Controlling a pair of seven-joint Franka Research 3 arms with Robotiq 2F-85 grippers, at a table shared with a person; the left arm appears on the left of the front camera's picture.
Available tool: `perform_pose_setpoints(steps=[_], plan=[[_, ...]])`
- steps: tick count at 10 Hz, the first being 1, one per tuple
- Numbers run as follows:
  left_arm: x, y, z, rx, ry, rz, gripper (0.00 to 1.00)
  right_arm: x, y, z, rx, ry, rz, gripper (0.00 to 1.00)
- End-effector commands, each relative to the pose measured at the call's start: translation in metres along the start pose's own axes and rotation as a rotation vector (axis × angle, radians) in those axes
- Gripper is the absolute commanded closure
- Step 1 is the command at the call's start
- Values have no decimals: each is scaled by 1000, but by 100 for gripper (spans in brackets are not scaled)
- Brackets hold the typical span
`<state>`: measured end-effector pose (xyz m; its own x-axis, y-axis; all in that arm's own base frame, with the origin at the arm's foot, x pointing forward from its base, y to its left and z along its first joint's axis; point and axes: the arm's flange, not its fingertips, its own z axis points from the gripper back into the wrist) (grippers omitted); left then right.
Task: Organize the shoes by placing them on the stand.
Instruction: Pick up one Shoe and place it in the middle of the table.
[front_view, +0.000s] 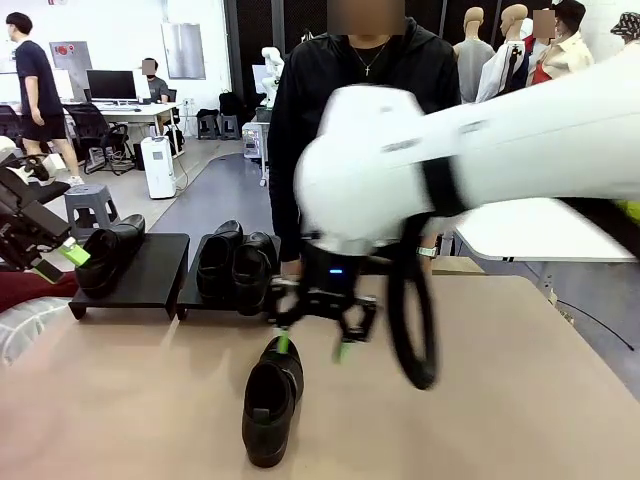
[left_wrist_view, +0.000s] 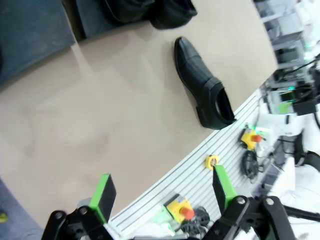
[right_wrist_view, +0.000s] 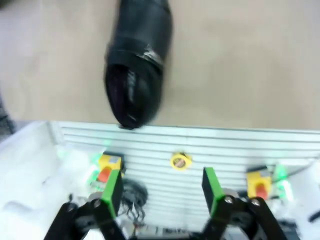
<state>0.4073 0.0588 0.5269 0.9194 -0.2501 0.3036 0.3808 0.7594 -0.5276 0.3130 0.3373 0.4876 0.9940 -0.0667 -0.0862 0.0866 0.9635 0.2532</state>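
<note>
Black glossy shoe (front_view: 271, 400) on table (front_view: 500, 400): stiff, slippery, moderate weight | best hold: heel collar | my right gripper (front_view: 313, 333) and left gripper (left_wrist_view: 165, 192): wide apart, empty

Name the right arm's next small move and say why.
Probably lower the right gripper onto the loose shoe and close. Its jaws are open and empty just above that shoe, which lies on the table, while the left platform has one shoe beside a free spot.
</note>
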Motion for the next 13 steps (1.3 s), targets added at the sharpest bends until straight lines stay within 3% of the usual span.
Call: perform_pose_setpoints(steps=[1, 3, 4, 5, 7, 9, 10, 13], plan=[[-4, 1, 2, 2, 6, -15, 0, -42, -103, 30, 125, -14, -12, 0], [-4, 1, 2, 2, 6, -15, 0, -59, -176, 50, 283, -21, 125, 0], [-4, 1, 2, 2, 6, -15, 0, -57, -216, 54, 293, -106, 56, 0], [-4, 1, 2, 2, 6, -15, 0, -59, -256, 55, 330, -193, 149, 0], [-4, 1, 2, 2, 6, -15, 0, -61, -301, 49, 395, -233, 168, 0], [-4, 1, 2, 2, 6, -15, 0, -59, -317, 33, 426, -234, 239, 0], [-4, 1, 2, 2, 6, -15, 0, -25, -285, 125, 403, -256, 152, 0], [-4, 1, 2, 2, 6, -15, 0, -25, -285, 125, 403, -256, 152, 0]])
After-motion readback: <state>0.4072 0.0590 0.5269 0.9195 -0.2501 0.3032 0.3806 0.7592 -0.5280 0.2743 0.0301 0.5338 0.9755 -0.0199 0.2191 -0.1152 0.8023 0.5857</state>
